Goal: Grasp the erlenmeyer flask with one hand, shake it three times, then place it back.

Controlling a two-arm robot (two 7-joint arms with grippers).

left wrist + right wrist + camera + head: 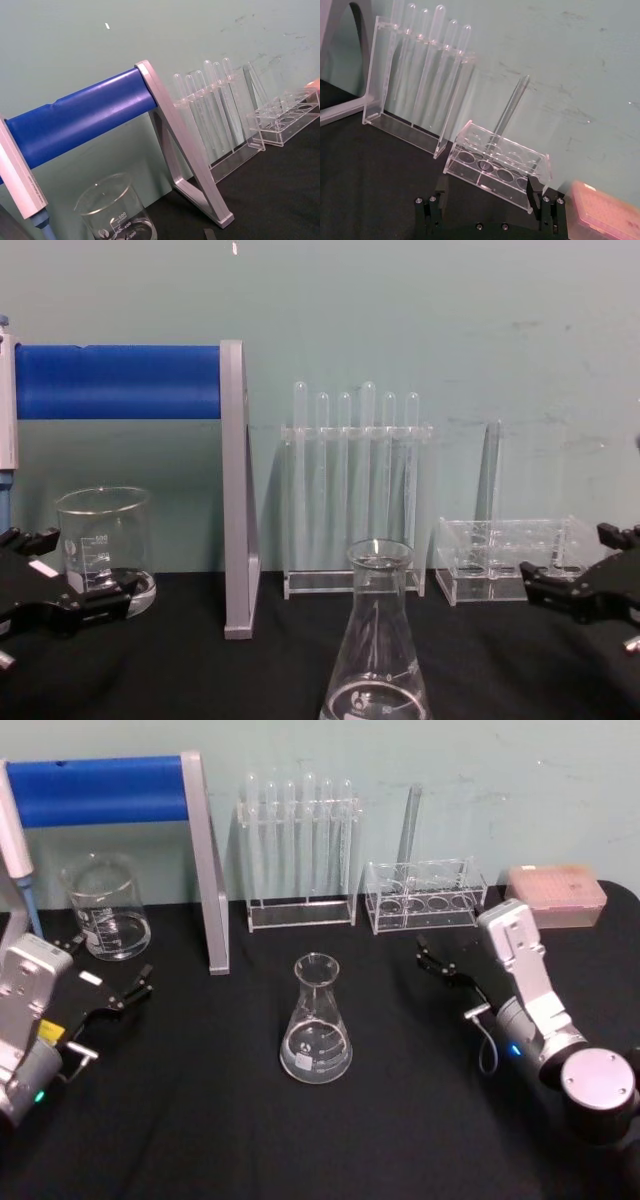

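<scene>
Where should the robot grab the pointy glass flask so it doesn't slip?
Probably the narrow neck of the erlenmeyer flask, just under its flared rim, coming in level from the side. It stands upright; the sloped body would likely slide out. Both the right gripper and left gripper are open.

Glossy clear glass erlenmeyer flask (316,1022) on matt black cloth (400,1120).

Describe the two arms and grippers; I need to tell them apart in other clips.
Both have light grey, boxy wrist links ending in black two-fingered grippers. The left gripper carries a small white label and a yellow sticker on its wrist. The right gripper has a grey cable looping beside a round silver-grey joint cap.
</scene>
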